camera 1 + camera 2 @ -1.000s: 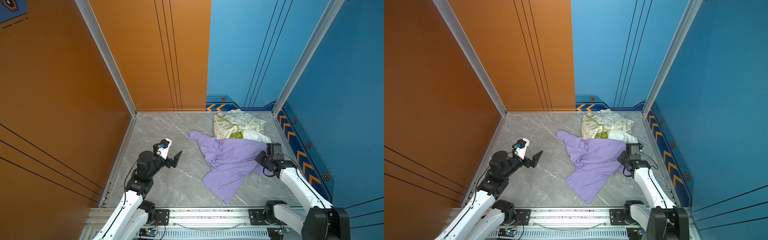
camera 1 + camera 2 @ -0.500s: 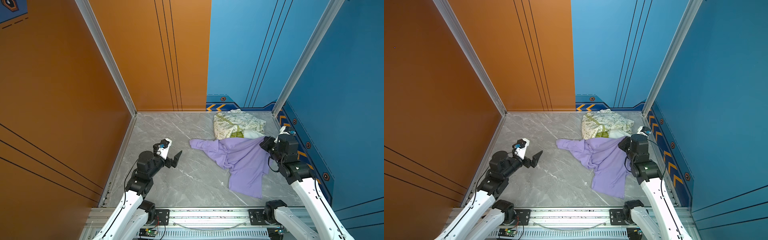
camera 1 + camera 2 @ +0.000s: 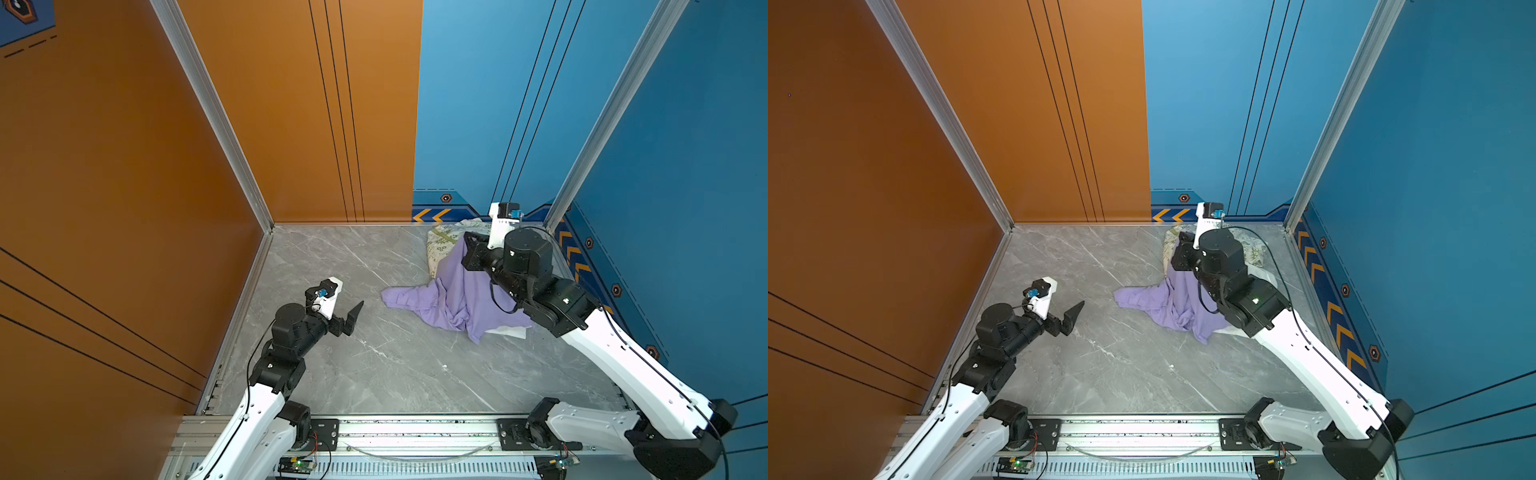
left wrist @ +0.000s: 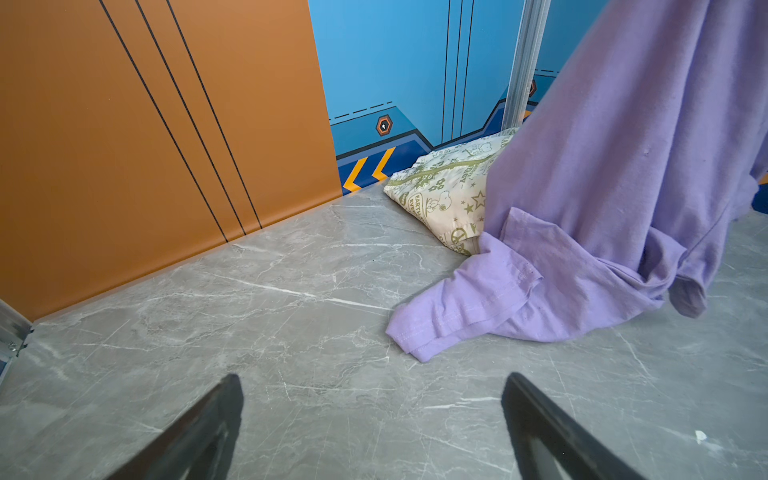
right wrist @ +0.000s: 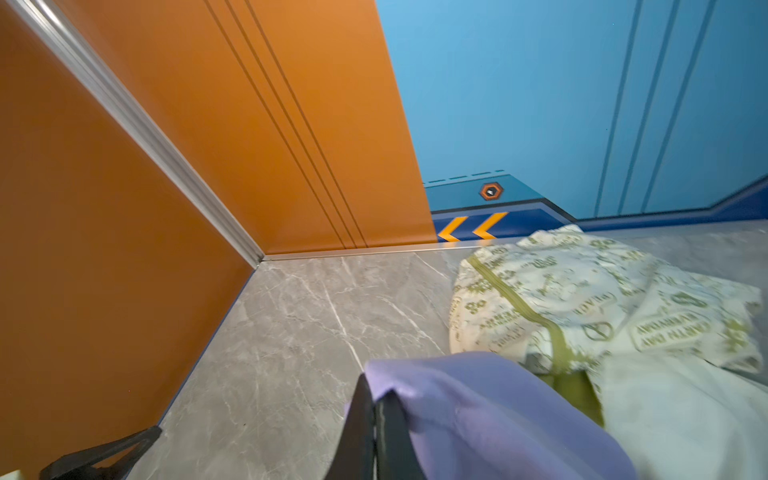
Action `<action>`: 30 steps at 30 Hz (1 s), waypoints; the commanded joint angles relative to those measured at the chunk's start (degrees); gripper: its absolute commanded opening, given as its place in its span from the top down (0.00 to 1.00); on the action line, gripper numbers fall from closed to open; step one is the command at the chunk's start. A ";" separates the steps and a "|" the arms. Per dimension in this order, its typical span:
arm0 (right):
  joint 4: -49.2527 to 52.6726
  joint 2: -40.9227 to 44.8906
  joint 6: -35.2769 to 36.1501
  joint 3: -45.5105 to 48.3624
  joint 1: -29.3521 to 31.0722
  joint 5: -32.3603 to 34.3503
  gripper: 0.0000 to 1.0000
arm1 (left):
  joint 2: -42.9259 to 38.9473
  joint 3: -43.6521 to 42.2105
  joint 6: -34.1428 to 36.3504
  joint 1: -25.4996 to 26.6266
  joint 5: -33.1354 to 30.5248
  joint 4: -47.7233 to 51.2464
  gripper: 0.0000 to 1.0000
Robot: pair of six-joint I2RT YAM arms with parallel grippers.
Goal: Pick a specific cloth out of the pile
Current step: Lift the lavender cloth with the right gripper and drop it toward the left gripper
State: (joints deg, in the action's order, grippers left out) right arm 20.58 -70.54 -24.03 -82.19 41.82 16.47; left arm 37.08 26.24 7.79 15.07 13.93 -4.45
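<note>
The right gripper (image 5: 374,419) was clamped shut on a fold of the lilac cloth (image 5: 478,407), its two dark fingers (image 5: 357,415) pressed together with the fabric draped over them. In both top views this gripper (image 3: 469,249) (image 3: 1179,253) was raised above the far right corner of the tabletop (image 3: 374,374), and the cloth (image 3: 453,291) (image 3: 1175,299) hung down from it in a slanting sheet. The cloth's lower part was bunched on the tabletop, with one sleeve spread flat toward the middle. Seen from the left wrist, the hanging fabric (image 4: 602,166) dropped to that sleeve, whose stitched hem lay on the grey marbled surface. Just behind the cloth, in the far right corner, sat the rest of the pile (image 3: 442,245). Its cream green-printed cloth (image 5: 582,299) (image 4: 449,183) was partly covered by the lilac fabric. An olive-green piece (image 5: 577,390) showed under the cream one. The white cloth (image 5: 685,415) lay beside them, and a corner of it (image 3: 509,331) stuck out from under the lilac hem near the right edge. Well apart, near the left edge, the left gripper (image 3: 347,320) (image 3: 1069,318) (image 4: 372,377) hovered over bare tabletop with its fingers spread wide, holding nothing.
</note>
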 commanded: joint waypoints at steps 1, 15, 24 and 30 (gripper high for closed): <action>-3.34 -6.25 6.73 -9.10 4.92 0.65 1.00 | -1.12 -0.71 1.17 0.63 -0.50 -0.03 0.02; 0.14 -36.64 9.00 -47.88 11.75 -9.48 1.00 | -3.72 -1.28 1.72 0.83 -3.09 0.23 0.02; 1.76 -39.52 0.70 -33.60 7.94 -11.31 0.63 | -6.55 -1.98 2.32 0.92 -7.01 0.23 0.02; 3.68 -37.21 -2.59 -24.98 5.00 -11.31 0.20 | -8.56 -2.72 2.49 0.93 -11.14 0.14 0.02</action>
State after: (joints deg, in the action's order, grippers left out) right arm 23.11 -109.40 -24.01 -109.14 47.79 5.54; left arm 29.30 24.38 9.52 15.44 6.15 -4.45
